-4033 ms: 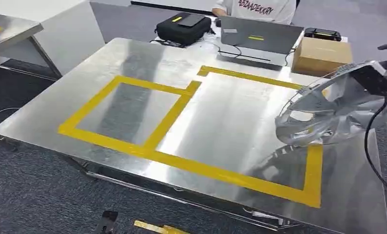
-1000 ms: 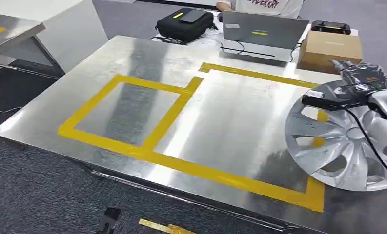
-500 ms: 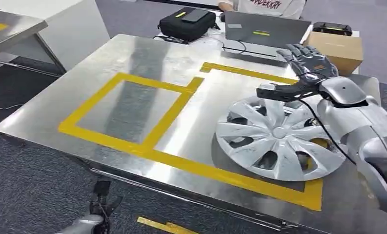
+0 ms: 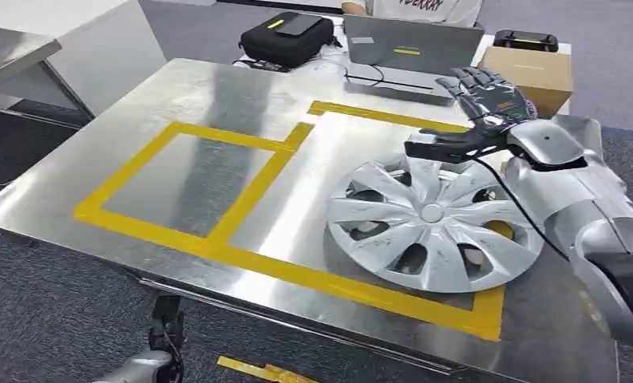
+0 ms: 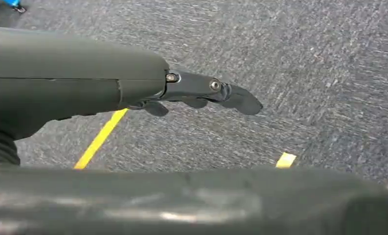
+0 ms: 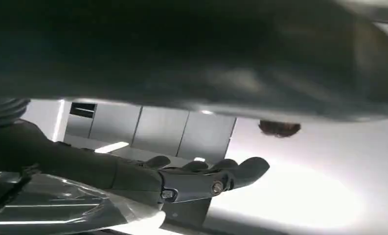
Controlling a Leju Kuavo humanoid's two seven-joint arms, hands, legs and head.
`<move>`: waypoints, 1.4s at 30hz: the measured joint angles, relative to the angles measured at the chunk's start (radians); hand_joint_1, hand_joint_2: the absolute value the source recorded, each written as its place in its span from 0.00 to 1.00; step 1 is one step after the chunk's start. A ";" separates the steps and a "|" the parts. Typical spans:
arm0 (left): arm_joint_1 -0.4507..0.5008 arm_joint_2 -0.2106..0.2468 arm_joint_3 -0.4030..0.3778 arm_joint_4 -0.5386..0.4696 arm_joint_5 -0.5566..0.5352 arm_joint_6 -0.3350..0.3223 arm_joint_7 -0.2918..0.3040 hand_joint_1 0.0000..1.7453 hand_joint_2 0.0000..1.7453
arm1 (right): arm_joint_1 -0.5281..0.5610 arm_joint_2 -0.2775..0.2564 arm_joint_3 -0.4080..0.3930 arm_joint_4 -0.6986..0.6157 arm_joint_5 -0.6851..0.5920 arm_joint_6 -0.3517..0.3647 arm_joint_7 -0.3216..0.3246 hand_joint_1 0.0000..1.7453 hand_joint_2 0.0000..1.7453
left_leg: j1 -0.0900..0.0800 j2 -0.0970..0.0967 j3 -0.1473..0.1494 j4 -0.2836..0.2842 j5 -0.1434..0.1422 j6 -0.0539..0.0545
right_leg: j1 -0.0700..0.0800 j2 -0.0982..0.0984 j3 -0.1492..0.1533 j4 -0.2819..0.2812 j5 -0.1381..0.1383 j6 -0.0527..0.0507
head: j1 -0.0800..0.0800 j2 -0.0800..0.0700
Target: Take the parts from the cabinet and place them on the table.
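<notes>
Hubcap (image 4: 433, 222) lies flat on the table (image 4: 217, 96), inside the yellow tape outline (image 4: 297, 275). Right hand (image 4: 488, 108) hovers beyond the hubcap's far rim, fingers (image 4: 464, 80) spread, empty.

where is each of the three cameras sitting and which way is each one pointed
Head view: high on the robot, looking forward and down at the metal table and hubcap; right arm and right hand show.
Left wrist view: behind the left hand, looking down at grey carpet with yellow tape.
Right wrist view: behind the right hand, looking past it at pale panels and a bright light.
Shared: head and right wrist views both show the right hand.
</notes>
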 joint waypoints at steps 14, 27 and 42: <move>0.012 -0.010 0.042 0.000 0.049 0.030 -0.017 0.00 0.00 | 0.034 0.024 -0.115 -0.132 -0.266 -0.162 -0.196 0.00 0.00 | 0.010 0.003 0.026 -0.056 0.006 0.007 | -0.001 -0.004 -0.054 0.134 -0.049 0.039 | 0.005 0.000; 0.014 -0.008 0.058 0.000 0.069 0.029 -0.011 0.00 0.00 | 0.052 0.062 -0.134 -0.278 -0.281 -0.162 -0.209 0.00 0.00 | 0.014 0.001 -0.060 0.254 -0.187 -0.050 | 0.000 -0.008 -0.053 -0.012 0.064 -0.012 | 0.000 0.000; 0.018 -0.008 0.076 0.000 0.089 0.008 -0.006 0.00 0.00 | 0.063 0.075 -0.124 -0.355 -0.283 -0.140 -0.155 0.00 0.00 | 0.007 0.008 0.032 -0.071 0.004 0.014 | -0.002 -0.009 -0.170 0.293 -0.091 0.040 | 0.005 0.000</move>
